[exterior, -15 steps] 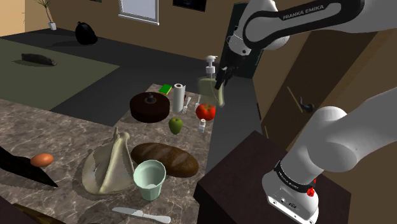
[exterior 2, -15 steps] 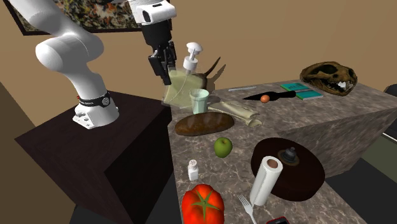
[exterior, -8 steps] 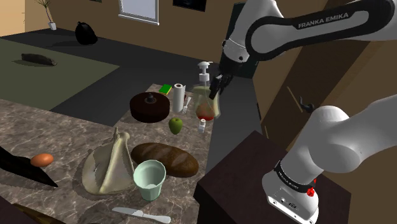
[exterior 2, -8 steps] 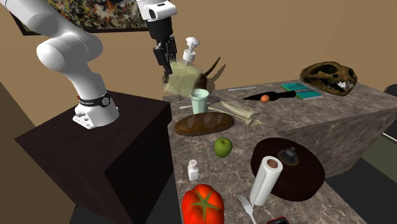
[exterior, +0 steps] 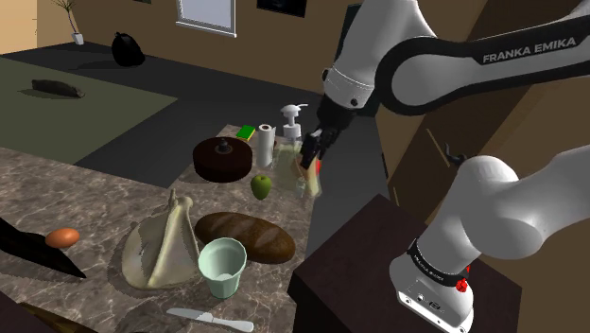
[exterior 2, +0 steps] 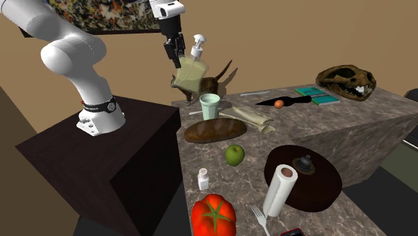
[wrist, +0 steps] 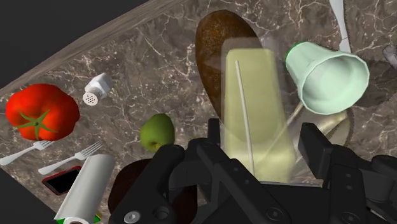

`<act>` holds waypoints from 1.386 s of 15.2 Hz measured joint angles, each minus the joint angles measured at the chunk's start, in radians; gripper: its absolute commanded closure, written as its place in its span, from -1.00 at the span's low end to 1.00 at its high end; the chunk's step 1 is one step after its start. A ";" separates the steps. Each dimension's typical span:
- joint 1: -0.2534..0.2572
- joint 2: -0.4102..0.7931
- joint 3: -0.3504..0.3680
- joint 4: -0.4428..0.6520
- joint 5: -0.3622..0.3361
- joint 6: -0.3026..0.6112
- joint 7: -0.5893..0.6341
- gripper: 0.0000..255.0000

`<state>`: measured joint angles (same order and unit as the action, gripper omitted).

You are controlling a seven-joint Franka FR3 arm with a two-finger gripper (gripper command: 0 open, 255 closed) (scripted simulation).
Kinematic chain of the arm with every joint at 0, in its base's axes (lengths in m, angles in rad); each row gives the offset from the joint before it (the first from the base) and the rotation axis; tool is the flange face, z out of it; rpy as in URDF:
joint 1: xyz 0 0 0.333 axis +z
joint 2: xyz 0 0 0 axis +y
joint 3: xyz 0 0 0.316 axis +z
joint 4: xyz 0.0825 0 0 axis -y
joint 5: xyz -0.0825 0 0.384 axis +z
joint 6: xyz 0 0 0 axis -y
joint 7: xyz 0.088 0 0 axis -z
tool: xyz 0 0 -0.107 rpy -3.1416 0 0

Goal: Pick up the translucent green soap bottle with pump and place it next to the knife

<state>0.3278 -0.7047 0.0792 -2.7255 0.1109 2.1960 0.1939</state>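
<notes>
**Finding one, grip.** My hand [exterior: 310,156] is clamped on the soap bottle [exterior: 299,172]. The wrist view confirms a finger pressed to either side. The bottle hangs clear of the table [exterior: 104,194], tilted, with the pump uppermost.

**Finding two, change.** Over the last second the bottle has come down and toward the shoulder view's left. In the wrist view it sits over the bread loaf [wrist: 215,38], with the cup [wrist: 326,75] just beside it. Nothing else on the table has shifted.

**Assessment.** The lift is done and the carry is well under way. I take the knife [exterior: 210,319] to be the pale one lying on the table just past the cup. It is not yet reached, and the loaf and cup lie between it and the bottle. A dark blade [exterior 2: 295,100] further along the table could be the one meant instead. I cannot settle that from here.

**Containers.**
- **Bottle:** It is translucent pale green. Its dip tube shows inside, but I cannot tell the fill level.
- **Cup:** It stands upright, and I see nothing in it.
- **Dark round dish [exterior: 223,157]:** It carries a knobbed top, so any contents are hidden.
</notes>
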 measured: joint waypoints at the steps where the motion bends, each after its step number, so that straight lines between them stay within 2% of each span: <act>1: 0.014 0.003 0.024 0.000 0.012 0.005 0.027 1.00; 11: 0.133 0.062 0.266 0.063 0.112 0.023 0.305 1.00; 17: 0.161 0.153 0.406 0.148 0.131 0.043 0.462 1.00; 21: 0.160 0.192 0.437 0.131 0.133 0.100 0.486 1.00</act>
<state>0.4880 -0.5129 0.5165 -2.5944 0.2441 2.2961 0.6802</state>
